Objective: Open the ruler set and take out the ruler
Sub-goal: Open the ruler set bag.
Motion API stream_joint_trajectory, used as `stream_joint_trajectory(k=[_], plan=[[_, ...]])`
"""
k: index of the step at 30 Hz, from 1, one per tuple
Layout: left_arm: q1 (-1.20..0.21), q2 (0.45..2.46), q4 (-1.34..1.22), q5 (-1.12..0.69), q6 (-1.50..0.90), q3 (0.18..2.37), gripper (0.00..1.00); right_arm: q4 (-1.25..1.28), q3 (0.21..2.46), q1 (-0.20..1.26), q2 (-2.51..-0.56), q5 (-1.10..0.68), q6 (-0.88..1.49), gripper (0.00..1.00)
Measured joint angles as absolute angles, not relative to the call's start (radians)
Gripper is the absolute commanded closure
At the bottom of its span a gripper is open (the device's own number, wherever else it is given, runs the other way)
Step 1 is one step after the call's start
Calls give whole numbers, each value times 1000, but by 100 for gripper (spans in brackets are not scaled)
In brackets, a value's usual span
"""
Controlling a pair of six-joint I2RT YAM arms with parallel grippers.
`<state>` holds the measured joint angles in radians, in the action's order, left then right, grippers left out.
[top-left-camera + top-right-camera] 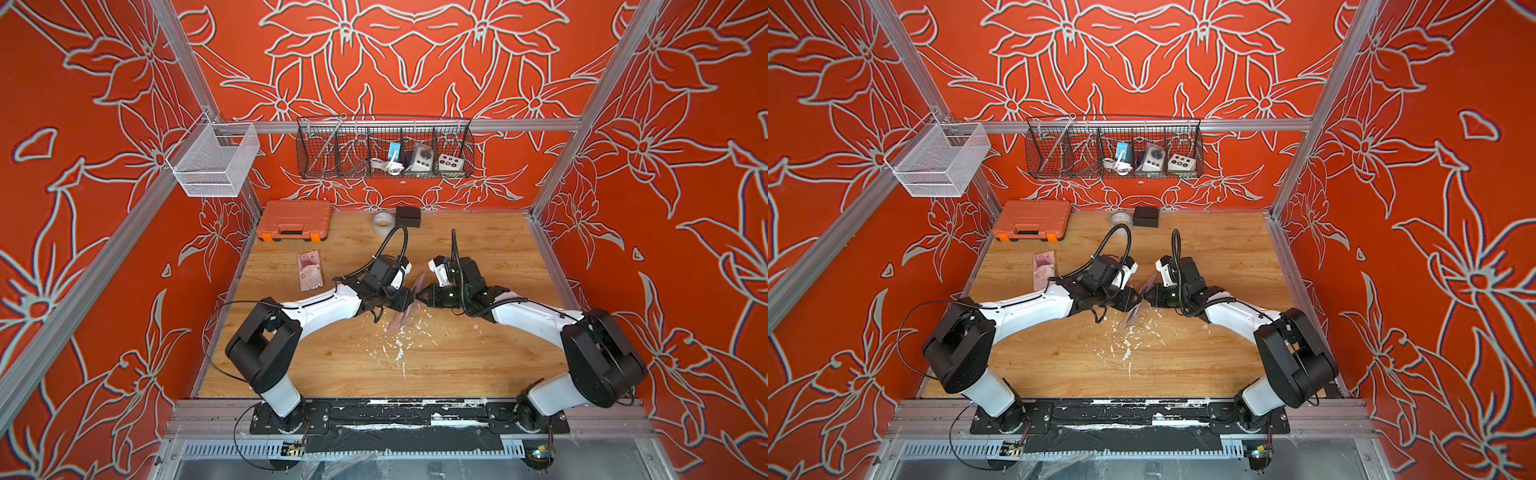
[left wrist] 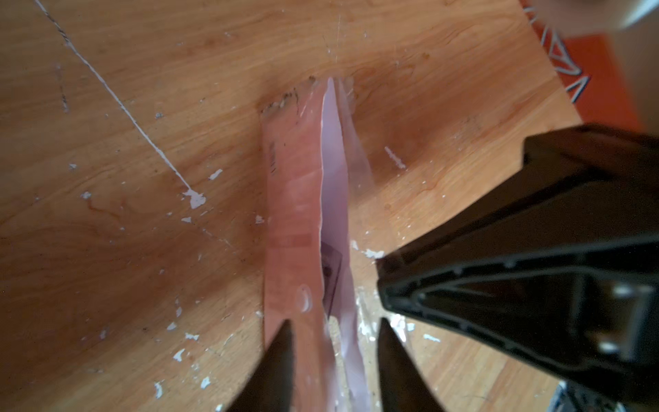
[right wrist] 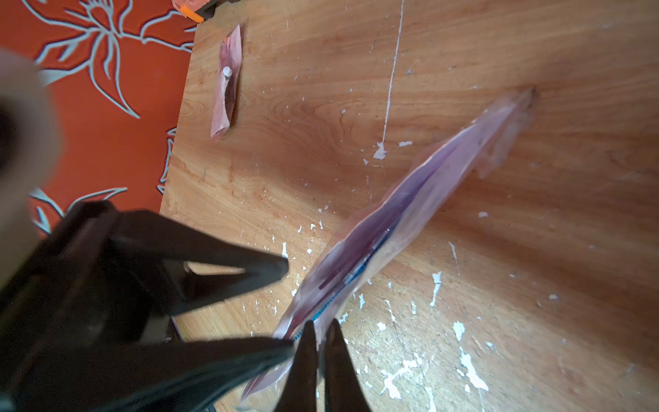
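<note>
The ruler set (image 1: 400,321) is a clear, pink-tinted plastic pouch hanging edge-on above the middle of the table, also seen in a top view (image 1: 1133,316). My right gripper (image 3: 322,323) is shut on one upper edge of the pouch (image 3: 392,221). My left gripper (image 2: 333,321) is open, with its fingertips (image 2: 285,328) standing on either side of the pouch's parted mouth (image 2: 303,214). A dark purple ruler piece (image 2: 331,274) shows inside against a lilac card. In both top views the two grippers (image 1: 411,304) (image 1: 1144,298) meet tip to tip at the pouch's top.
A second pink packet (image 1: 309,270) lies flat on the table to the left. An orange tool case (image 1: 294,220), a tape roll (image 1: 383,222) and a black box (image 1: 408,216) sit along the back edge. Wire baskets (image 1: 384,147) (image 1: 214,160) hang on the frame.
</note>
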<state>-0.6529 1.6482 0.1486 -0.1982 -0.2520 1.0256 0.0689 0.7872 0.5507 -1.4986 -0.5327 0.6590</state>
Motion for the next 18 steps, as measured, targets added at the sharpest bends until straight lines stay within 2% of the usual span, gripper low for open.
stream_joint_trajectory(k=[4,6,8,12,14,16,18], plan=[[-653,1650,168,-153,-254,1023,81,70,784,551,-1497,-532,653,100],[-653,1650,178,-131,-253,1024,93,72,780,551,-1497,-532,651,100],[-653,1650,186,-109,-251,1025,96,73,776,551,-1497,-532,648,100],[-654,1650,196,-76,-253,1027,88,74,775,551,-1497,-532,642,100],[-654,1650,201,-60,-252,1029,81,75,775,551,-1497,-532,641,100],[-656,1652,202,-52,-252,1029,71,75,775,551,-1497,-532,640,100],[-658,1659,205,-47,-249,1033,68,75,775,551,-1497,-532,639,100]])
